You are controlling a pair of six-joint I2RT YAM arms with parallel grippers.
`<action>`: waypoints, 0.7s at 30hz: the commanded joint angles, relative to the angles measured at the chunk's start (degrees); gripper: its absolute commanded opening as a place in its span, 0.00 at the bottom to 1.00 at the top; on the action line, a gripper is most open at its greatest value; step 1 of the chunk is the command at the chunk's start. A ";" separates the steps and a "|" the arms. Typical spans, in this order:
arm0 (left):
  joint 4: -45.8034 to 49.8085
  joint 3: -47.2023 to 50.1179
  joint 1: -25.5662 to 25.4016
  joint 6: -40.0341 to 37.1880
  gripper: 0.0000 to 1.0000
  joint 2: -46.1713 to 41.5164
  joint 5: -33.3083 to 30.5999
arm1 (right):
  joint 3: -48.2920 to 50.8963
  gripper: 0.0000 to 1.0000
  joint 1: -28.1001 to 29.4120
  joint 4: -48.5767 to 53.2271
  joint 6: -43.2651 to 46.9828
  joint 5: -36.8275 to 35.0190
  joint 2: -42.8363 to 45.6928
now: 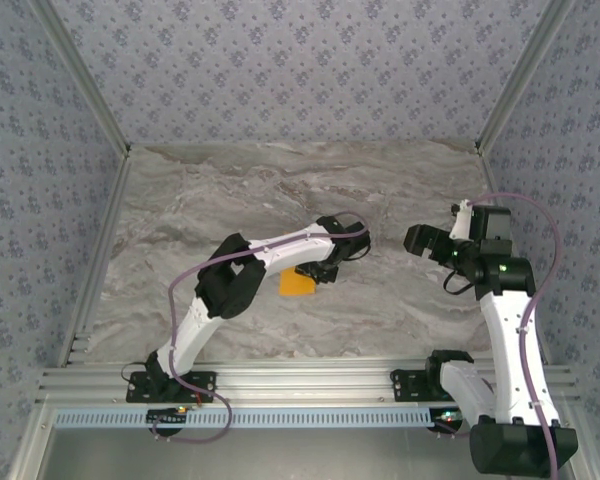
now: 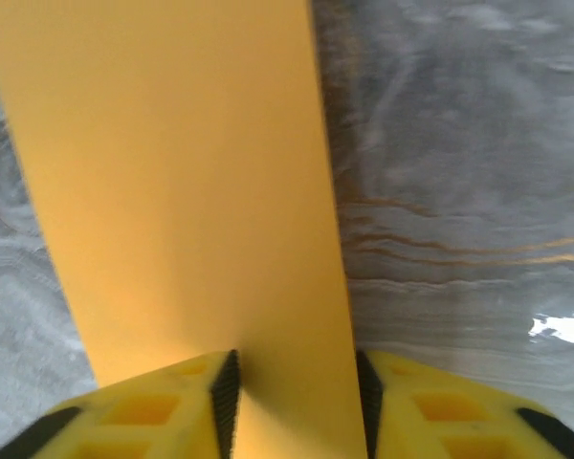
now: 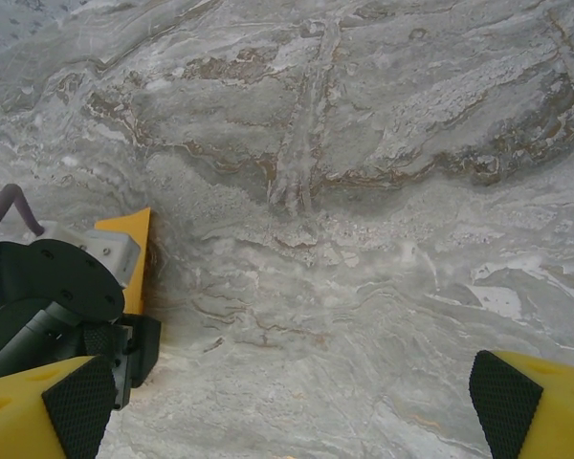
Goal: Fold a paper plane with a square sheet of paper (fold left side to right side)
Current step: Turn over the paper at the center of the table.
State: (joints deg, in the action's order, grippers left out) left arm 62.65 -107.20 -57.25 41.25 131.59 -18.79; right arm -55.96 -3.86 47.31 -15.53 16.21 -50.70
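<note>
Your left jaws stand apart with the square sheet of paper running between them. It lies near the middle of the tabletop, under the left arm. Your right jaws, also apart, hang over the tabletop well to the right of it. Nothing pins the sheet, so closing or dragging the left jaws could likely slide or crumple it. The fold would then land skewed instead of edge to edge.

A lab robot cell: marble-patterned worktop boxed by floral-papered panels, with an aluminium rail at bottom carrying the left arm and right arm.
</note>
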 commanded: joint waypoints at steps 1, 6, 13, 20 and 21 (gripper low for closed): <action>-2.53 -0.32 0.37 -2.30 0.48 -5.86 3.38 | 0.81 1.00 -0.44 -0.38 0.83 2.32 -0.70; -9.43 4.60 2.50 -2.89 0.56 -13.46 11.15 | 1.33 1.00 -0.45 -0.57 0.68 4.47 -2.15; -22.03 19.21 9.28 -0.34 0.62 -27.08 19.98 | 4.02 1.00 4.14 -7.95 -0.72 18.33 -7.89; -39.07 39.20 19.51 4.28 0.63 -36.90 31.84 | 2.61 0.88 22.15 -17.08 -4.96 13.77 -20.17; -41.23 41.29 20.63 4.55 0.61 -37.54 33.74 | 1.43 0.82 24.14 -17.50 -4.95 13.55 -22.45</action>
State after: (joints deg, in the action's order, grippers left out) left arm 30.89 -70.74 -38.96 43.31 96.33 6.52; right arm -52.42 15.31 34.54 -18.02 29.85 -68.18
